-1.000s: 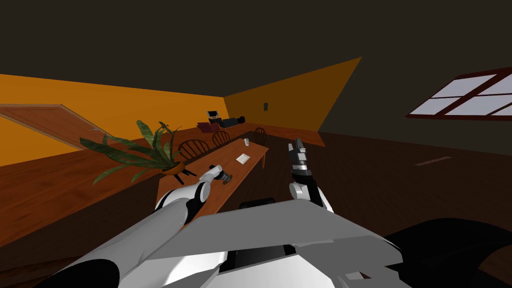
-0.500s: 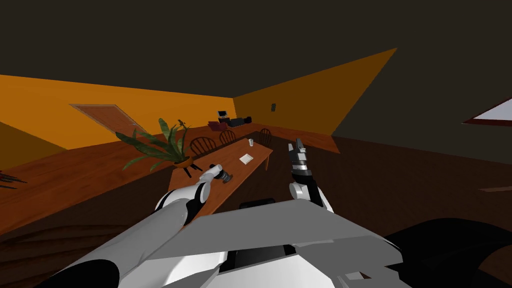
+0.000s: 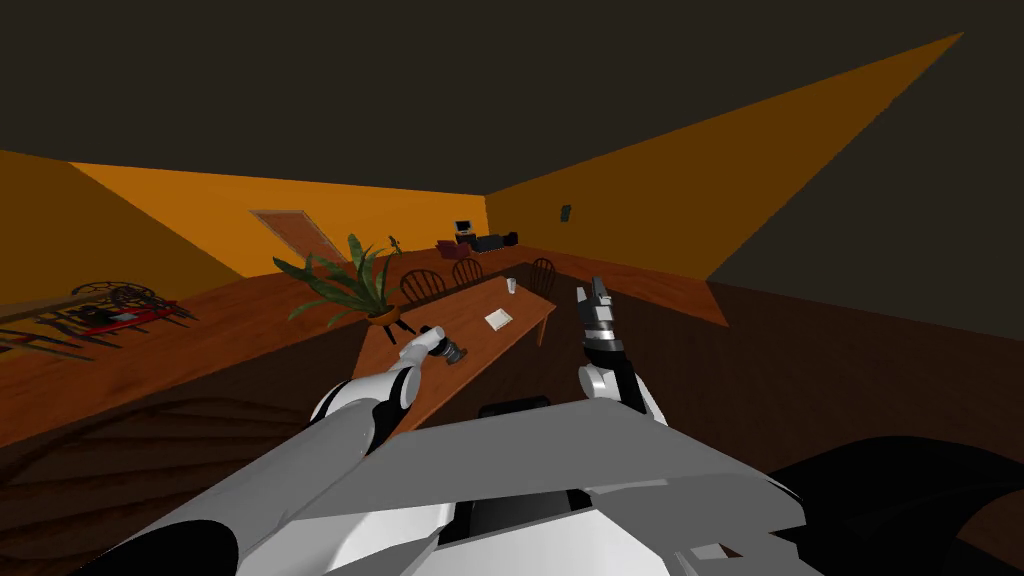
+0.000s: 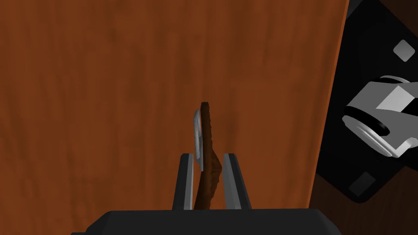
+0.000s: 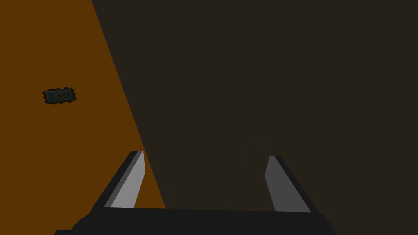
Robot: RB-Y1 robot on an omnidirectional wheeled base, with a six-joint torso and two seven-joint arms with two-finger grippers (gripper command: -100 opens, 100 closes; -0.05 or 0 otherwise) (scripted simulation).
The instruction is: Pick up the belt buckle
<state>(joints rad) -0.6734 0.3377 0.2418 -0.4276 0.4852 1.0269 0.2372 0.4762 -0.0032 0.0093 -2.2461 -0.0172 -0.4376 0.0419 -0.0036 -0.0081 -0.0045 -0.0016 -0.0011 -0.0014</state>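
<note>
Left jaws closed tight on the belt buckle [image 4: 207,138]. Both thin fingers [image 4: 185,179] press its sides, narrow gap between them. Buckle sits edge-on in the grip: brown strip with a grey plate [image 4: 198,138] flat against one side, and it sticks out past the fingertips. Behind it is the reddish-brown wood top of the counter [image 4: 102,102]; buckle is near one long edge. Cannot tell whether the buckle touches the wood or hangs above it.

In the head view the left arm reaches over the near end of the long counter [image 3: 470,335]. Further along the top lie a flat white piece [image 3: 498,319] and a small white cup [image 3: 511,286], well apart from the left hand. A potted plant [image 3: 350,285] stands at the counter's left side, with chairs [image 3: 423,284] along that side and one at the far end.

Right jaws wide open and empty, fingers [image 5: 130,183] spread apart. The right arm is raised, off the counter's right side.
</note>
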